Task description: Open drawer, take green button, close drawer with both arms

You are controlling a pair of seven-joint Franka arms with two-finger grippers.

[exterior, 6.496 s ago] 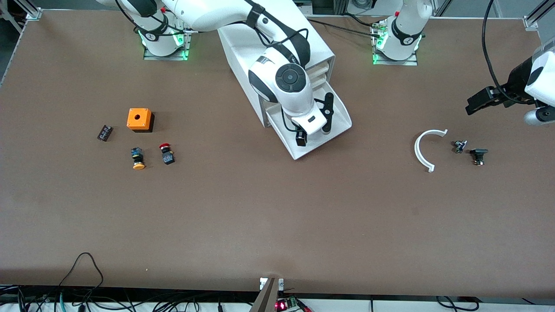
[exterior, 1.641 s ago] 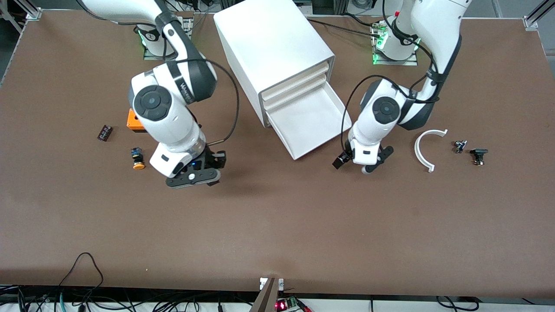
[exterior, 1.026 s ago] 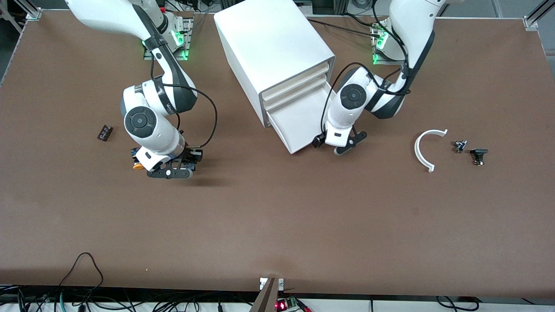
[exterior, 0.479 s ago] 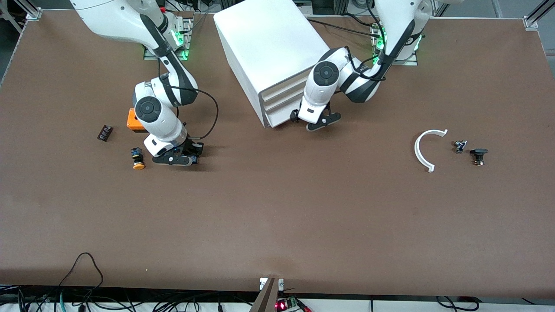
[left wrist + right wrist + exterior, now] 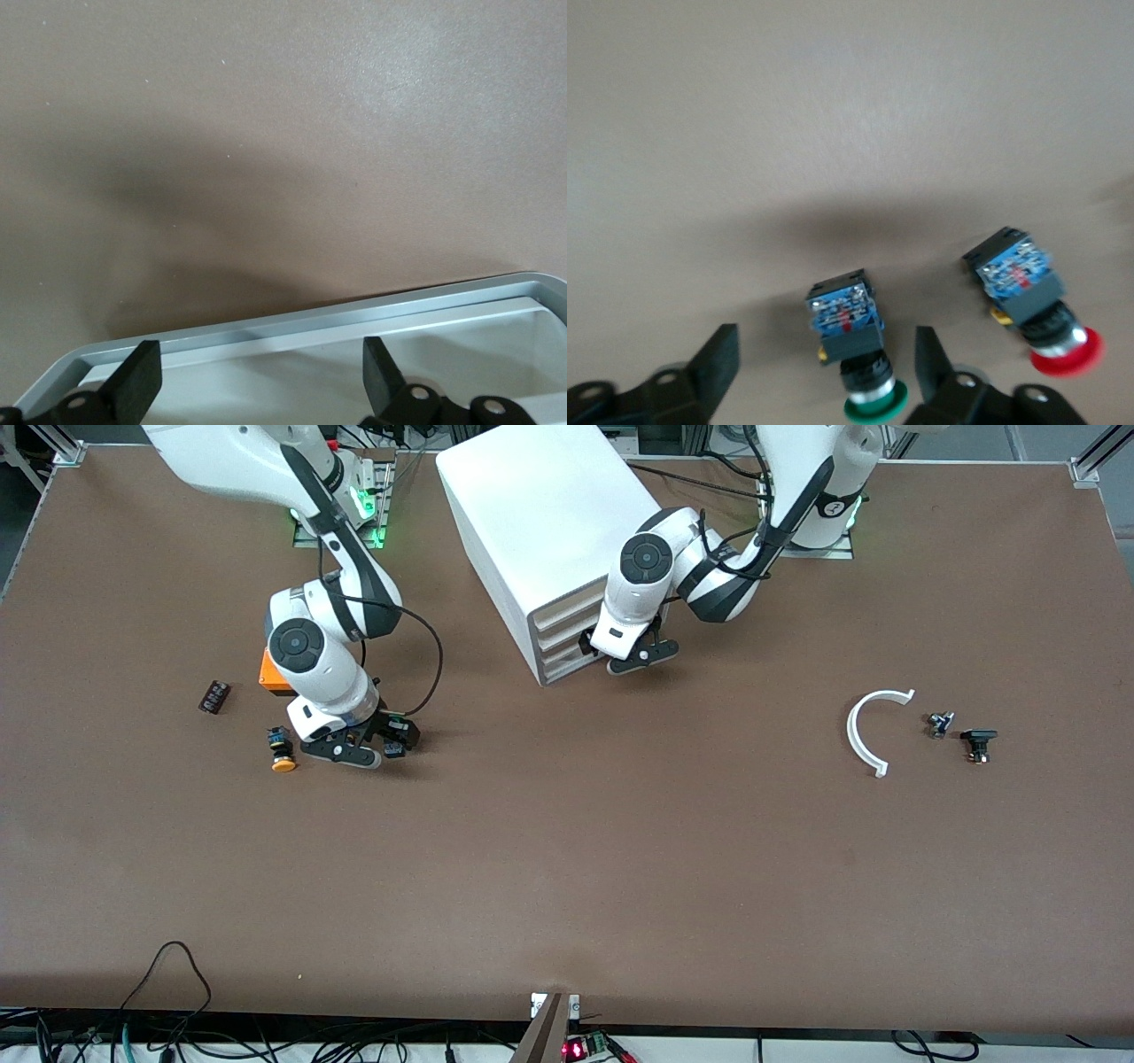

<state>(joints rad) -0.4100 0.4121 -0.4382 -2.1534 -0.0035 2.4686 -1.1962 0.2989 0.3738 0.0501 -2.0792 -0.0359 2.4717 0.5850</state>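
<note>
Between right tool (image 5: 824, 354) fingers, green button (image 5: 855, 350)

A robotics lab is indicated: two white robot arms (image 5: 319, 646) are bolted to a wide brown desk (image 5: 567, 868); aluminium framing (image 5: 1094, 456) is seen at its corners; loose cables (image 5: 168, 992) and an electronics board (image 5: 585, 1048) are seen along its near edge.

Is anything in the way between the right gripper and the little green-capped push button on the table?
Nothing visible. The green-capped black push button lies on the brown table inside the open right gripper, gaps either side. The red-capped button lies beside it, apart. The left gripper is at the white lowest drawer.
</note>
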